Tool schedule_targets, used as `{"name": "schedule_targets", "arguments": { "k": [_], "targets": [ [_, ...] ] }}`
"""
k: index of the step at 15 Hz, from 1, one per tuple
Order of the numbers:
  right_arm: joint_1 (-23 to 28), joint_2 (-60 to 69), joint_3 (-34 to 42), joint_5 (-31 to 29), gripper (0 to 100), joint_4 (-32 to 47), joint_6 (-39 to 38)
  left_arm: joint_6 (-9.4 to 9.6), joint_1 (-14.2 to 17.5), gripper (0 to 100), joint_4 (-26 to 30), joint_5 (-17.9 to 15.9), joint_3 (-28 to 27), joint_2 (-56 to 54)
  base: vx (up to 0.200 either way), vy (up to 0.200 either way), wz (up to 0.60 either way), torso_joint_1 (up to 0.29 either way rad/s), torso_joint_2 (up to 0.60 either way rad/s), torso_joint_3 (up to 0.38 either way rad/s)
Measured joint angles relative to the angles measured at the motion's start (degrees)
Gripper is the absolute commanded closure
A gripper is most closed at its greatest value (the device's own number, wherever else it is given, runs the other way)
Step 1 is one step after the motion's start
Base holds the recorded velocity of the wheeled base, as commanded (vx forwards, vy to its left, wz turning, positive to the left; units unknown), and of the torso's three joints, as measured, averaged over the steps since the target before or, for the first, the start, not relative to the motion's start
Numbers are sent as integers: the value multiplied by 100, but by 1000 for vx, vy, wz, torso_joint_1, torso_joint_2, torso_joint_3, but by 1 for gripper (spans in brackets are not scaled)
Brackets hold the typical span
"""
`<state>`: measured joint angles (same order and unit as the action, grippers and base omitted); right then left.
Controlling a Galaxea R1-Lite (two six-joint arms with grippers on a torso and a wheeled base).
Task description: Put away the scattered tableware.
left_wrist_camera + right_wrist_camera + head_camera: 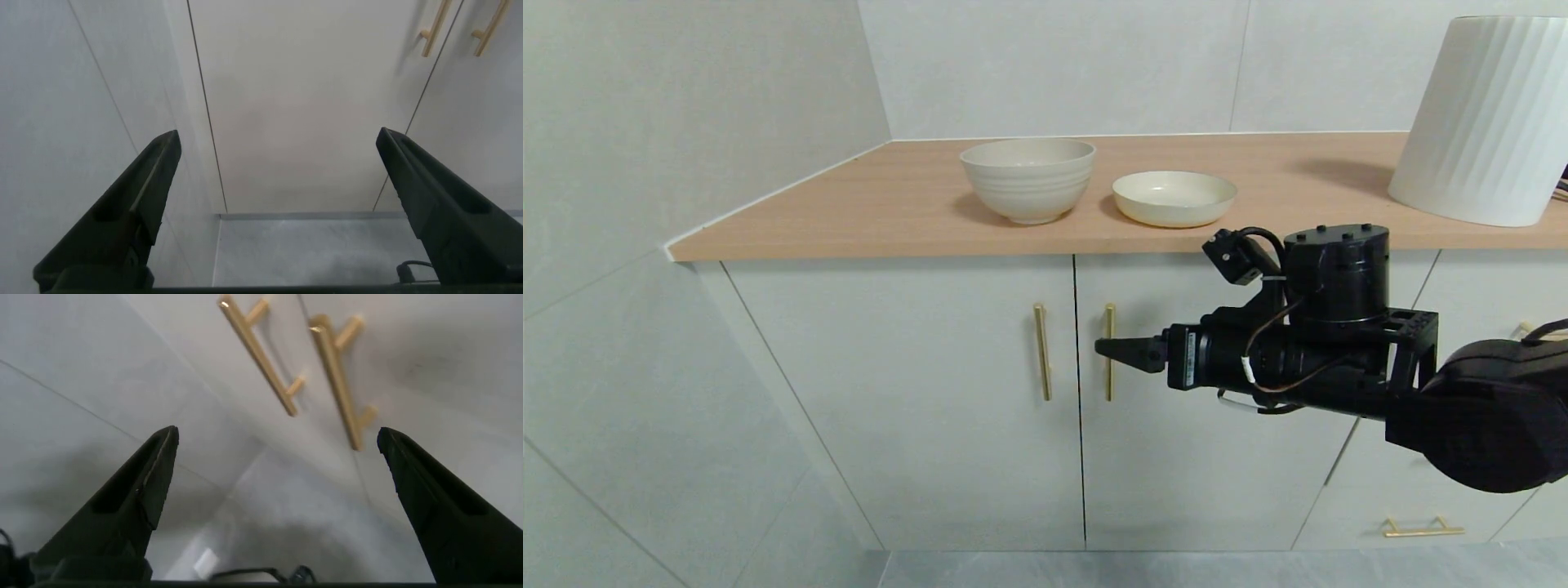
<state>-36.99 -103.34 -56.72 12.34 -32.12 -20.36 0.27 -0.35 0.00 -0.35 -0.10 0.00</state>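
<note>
One bowl (1027, 180), one plate (1174, 198), right claw (1115, 349) spread

A home kitchen: wooden countertop (890, 214), white cabinet doors (915, 408) with brass handles (1042, 351), tiled walls (686, 106)

A wooden countertop (890, 204) is running into the corner of a pale tiled wall (1054, 65). A tall white ribbed cylinder (1486, 122) is standing at the countertop's right end, close to the front edge. Low on the right, a short horizontal brass pull (1421, 529) is sitting just above the grey floor (1094, 569).
</note>
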Motion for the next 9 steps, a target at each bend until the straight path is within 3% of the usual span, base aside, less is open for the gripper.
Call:
{"name": "schedule_targets", "arguments": {
  "k": [9],
  "targets": [
    [-105,-962,-39,-255,0,-1395,-216,-9,0,0,0,-5,0,0,0,0,0,0,0,0]
  ]
}}
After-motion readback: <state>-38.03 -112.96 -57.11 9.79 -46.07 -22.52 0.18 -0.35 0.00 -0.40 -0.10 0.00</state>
